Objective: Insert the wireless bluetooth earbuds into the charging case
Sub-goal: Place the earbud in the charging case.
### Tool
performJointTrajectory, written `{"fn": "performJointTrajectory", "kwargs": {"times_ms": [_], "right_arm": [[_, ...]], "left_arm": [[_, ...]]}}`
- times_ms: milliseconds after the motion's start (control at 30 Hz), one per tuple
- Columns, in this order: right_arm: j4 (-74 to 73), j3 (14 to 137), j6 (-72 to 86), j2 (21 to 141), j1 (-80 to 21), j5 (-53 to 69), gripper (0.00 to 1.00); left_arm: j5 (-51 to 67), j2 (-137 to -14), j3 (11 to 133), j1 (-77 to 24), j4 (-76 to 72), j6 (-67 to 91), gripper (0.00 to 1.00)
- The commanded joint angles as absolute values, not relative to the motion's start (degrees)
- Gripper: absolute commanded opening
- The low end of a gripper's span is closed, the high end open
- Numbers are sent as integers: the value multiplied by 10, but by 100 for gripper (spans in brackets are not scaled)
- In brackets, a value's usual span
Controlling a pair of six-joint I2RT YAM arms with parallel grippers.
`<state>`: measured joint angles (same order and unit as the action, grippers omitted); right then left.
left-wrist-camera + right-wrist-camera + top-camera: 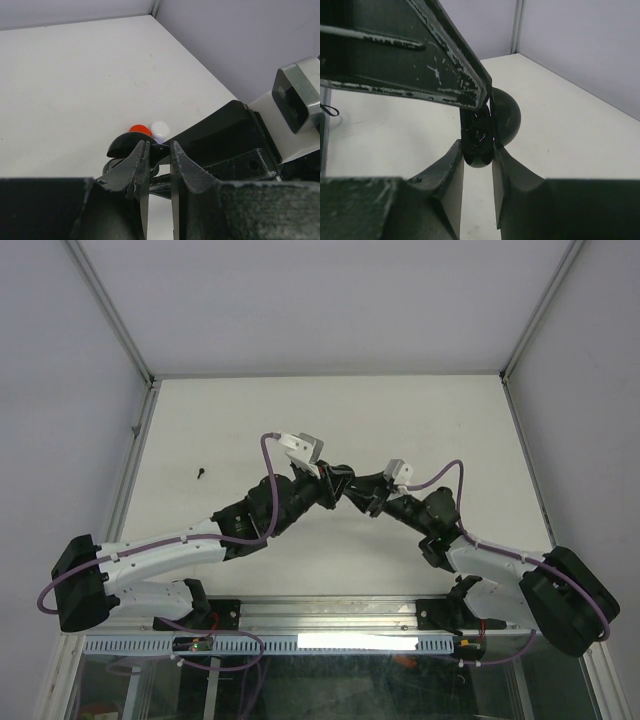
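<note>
The charging case (505, 117) is a small, glossy black shell with rounded sides. I judge it to be light, hard and slippery, so it could twist or squirt out of a pinch. The flatter edges near the seam look like the safest place to hold it, not the dome.

My right gripper (479, 155) is closed on the lower lobe of the case, one finger on each side. My left gripper (159, 147) is nearly shut, pinching a thin black edge of the same case from the other side. The two grippers meet nose to nose over the middle of the worktop (300, 420).

The earbuds are tiny smooth buttons. They should be almost weightless, prone to rolling, and easy to flick away.

- The red earbud (139, 129) and white earbud (160, 128) sit touching, just beyond my left fingertips and right against the case.
- A sliver of lavender (160, 140) shows under the white one.
- I cannot tell whether they are seated in their wells.
- A small dark speck (201, 473) lies well apart to the left, too small to identify.
</note>
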<state>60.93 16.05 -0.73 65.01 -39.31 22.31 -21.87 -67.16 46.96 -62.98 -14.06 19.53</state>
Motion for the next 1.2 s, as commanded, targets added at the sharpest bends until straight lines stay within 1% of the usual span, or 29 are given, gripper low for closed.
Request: {"fn": "performJointTrajectory", "kwargs": {"times_ms": [0,467,767,933,1167], "right_arm": [[647,167,-5,633,-397,221,0],[653,162,-8,629,-397,220,0],[653,162,-9,626,-397,221,0],[657,162,-8,625,-397,223,0],[660,161,-6,625,-396,225,0]], "left_arm": [[-222,-677,462,-638,-185,160,5],[-241,-678,454,-643,-185,113,5],[-232,-678,451,-646,-185,76,6],[-215,-683,451,-648,-179,65,12],[-221,-682,449,-648,-171,70,24]]}}
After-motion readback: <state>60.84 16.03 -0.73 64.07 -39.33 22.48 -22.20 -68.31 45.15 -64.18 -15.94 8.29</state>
